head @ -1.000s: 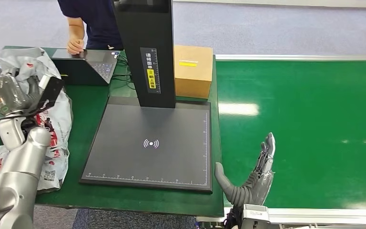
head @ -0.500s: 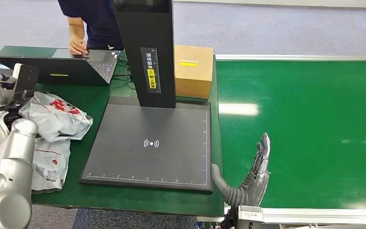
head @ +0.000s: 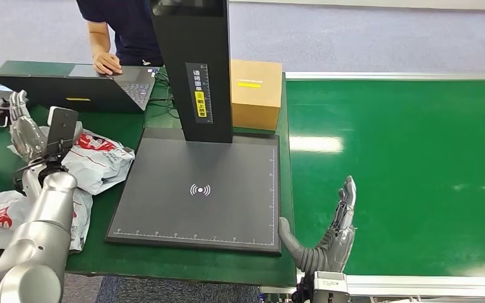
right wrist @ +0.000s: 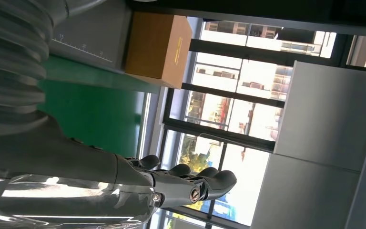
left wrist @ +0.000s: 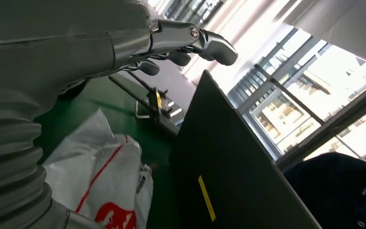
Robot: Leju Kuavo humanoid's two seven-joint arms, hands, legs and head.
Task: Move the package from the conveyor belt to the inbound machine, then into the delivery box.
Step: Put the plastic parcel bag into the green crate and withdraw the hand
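Silver left hand [head: 25,129] raised, fingers spread, empty, right hand [head: 328,237] flat, open

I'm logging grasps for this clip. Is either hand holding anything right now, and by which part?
Nothing is held: the left hand and right hand are both open.

Left arm [head: 35,233] covers part of the plastic bags [head: 98,161]. Scanner column [head: 192,69] top cut off by frame edge; hides cardboard box [head: 256,93] left side. Person [head: 117,28] cropped above torso.

Glossy green conveyor belt [head: 404,164]; crinkled plastic package [head: 98,161].
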